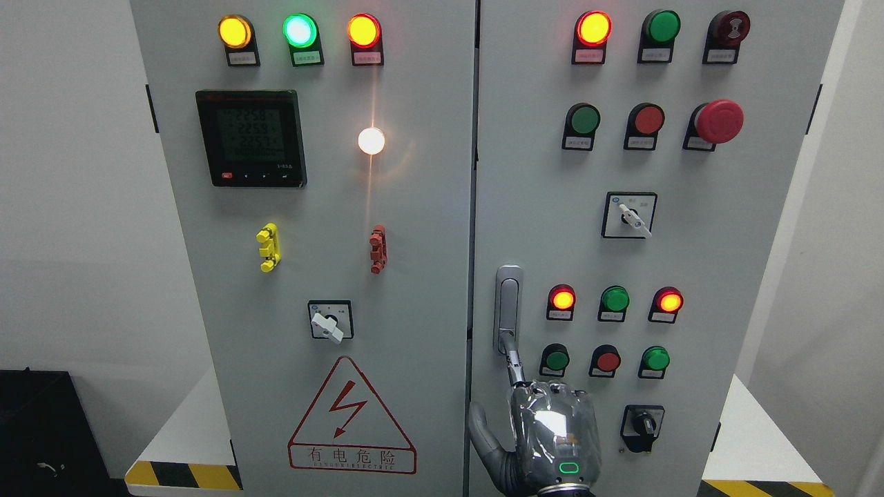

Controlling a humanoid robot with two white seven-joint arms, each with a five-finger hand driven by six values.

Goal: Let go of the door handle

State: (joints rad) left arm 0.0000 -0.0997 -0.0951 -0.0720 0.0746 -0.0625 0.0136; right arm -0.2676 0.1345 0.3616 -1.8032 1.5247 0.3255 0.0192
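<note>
- At the left edge of the right door of the grey metal switch cabinet (746, 276), about two-thirds of the way down, sits the slim silver door handle (508, 307). It lies flat in its recess with its long axis upright.
- Directly below it, at the bottom edge of the view and in front of the right door's lower left corner, is the right hand (552, 435), in shiny silver-grey casing with its back to the camera.
- The handle lies straight above the hand, a little to its left. One thin finger (514, 366) stretches up and meets the handle's lower end.
- The hand looks released, not clenched: the thumb (483, 431) stands out to the left over the seam between the doors, and nothing wraps the handle. The other fingers are hidden behind the back of the hand.
- Letting go seems almost done. What remains, by my reading, is to draw that one finger down and away along the handle's axis.
- The left arm is out of view, so the right hand is the only one near.
- Both cabinet doors appear shut, so the contents are hidden.
</note>
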